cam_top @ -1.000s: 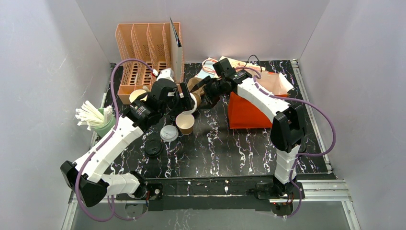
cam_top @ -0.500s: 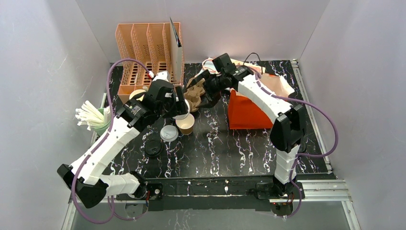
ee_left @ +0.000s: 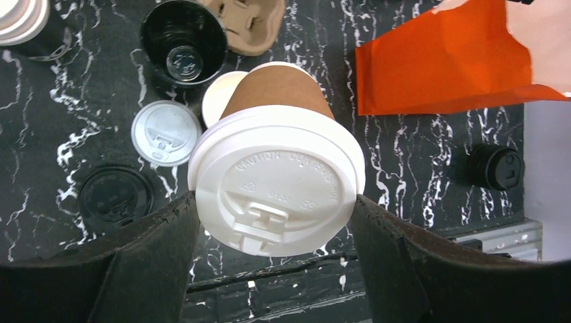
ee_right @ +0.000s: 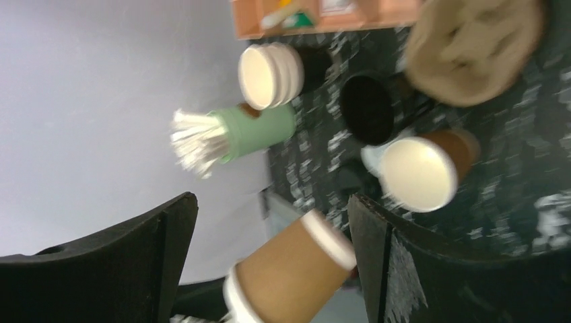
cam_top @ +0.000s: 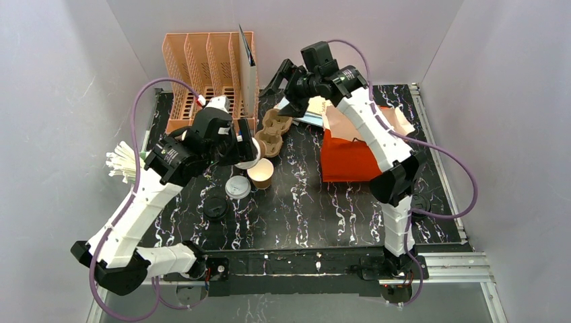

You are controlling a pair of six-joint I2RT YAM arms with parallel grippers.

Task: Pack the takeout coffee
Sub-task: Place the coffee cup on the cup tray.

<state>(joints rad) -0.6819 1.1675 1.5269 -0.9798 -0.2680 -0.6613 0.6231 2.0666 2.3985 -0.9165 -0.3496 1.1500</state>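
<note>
Between the fingers (ee_left: 141, 262) of my left gripper (ee_left: 273, 202), low in the left wrist frame, sits the takeout coffee (ee_left: 276, 91). Its white lid (ee_left: 276, 178) faces my camera, and the tapered brown body runs away toward the upper middle of the frame, base end farthest. Both fingers press the lid's rim from the sides, so these jaws stand wide yet pinch it. At the bottom edge of the right wrist frame it lies on a slant, long axis rising to the right. It looks clear of the table (ee_right: 539, 215), though blur makes that hard to judge. Left of centre in the top view, my wrist hides most of it. At upper centre there, my right gripper (cam_top: 277, 75) hangs with jaws spread, holding nothing.
</note>
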